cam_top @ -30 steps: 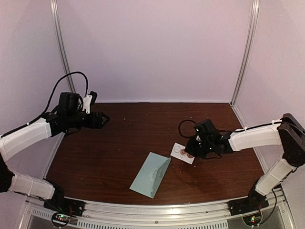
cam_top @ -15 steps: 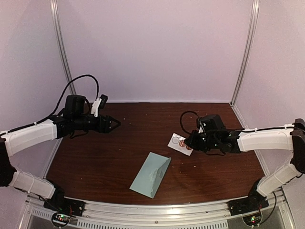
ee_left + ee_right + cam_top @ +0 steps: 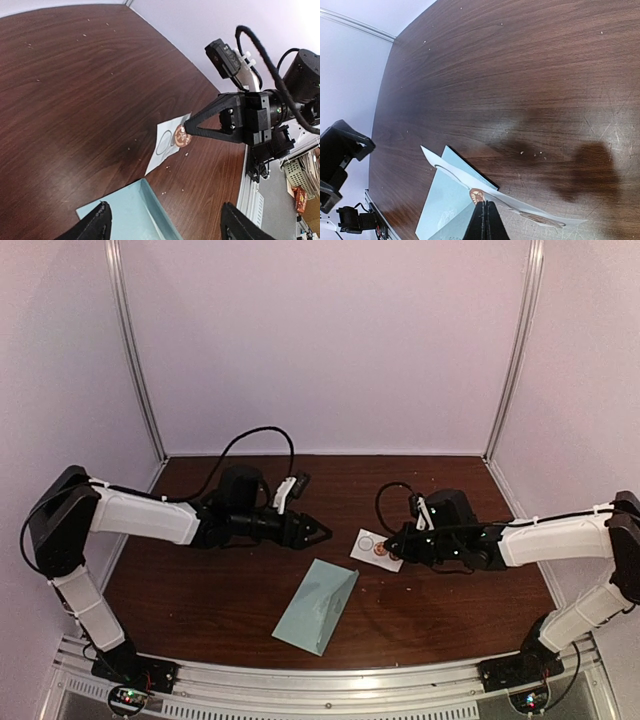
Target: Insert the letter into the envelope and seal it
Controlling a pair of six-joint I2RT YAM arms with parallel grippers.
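Note:
The pale teal envelope [image 3: 318, 605] lies flat on the brown table, flap end toward the far right; it also shows in the left wrist view [image 3: 131, 216] and the right wrist view [image 3: 440, 207]. A separate letter shows. The white letter is held in the air just beyond the envelope. My right gripper [image 3: 385, 549] is shut, its tips [image 3: 485, 204] pinching the letter's edge, and the letter [image 3: 520, 202] curls up off the table. My left gripper [image 3: 320, 532] is open and empty, hovering [image 3: 165, 217] over the envelope's far corner and facing the letter [image 3: 166, 144].
Pale walls with metal corner posts [image 3: 513, 350] enclose the table on three sides. A metal rail [image 3: 330, 680] runs along the near edge. Small crumbs [image 3: 532, 153] dot the wood. The right arm's black cable [image 3: 265, 55] loops above its wrist.
My left arm has swung from the far left to the table's centre, its open gripper now close to the letter. My right gripper has drawn the letter slightly left and away.

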